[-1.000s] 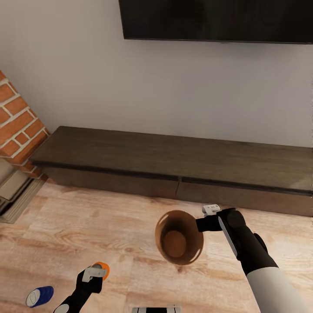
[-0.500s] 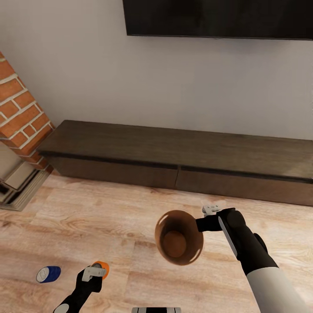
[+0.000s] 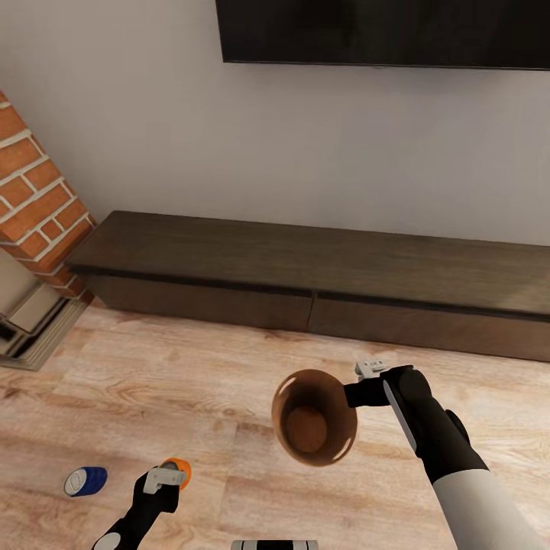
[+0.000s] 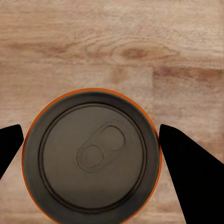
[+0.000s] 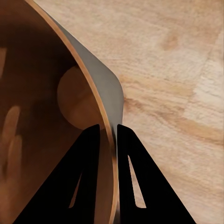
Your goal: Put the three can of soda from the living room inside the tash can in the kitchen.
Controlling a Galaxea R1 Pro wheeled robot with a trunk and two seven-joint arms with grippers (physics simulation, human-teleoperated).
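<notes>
Bright orange soda can [image 4: 91,156] is clasped upright between left hand [image 3: 162,481] fingers, while the glossy copper-brown bin's [image 3: 315,416] rim is pinched by the right hand [image 5: 108,133], mouth up for loading.

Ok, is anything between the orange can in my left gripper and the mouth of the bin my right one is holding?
Nothing visible blocks it. The orange can sits between the left gripper's fingers, and the bin hangs from the right gripper pinching its rim, mouth open and looking empty. Between them is bare wood floor. The blue can lies off to the side.
</notes>
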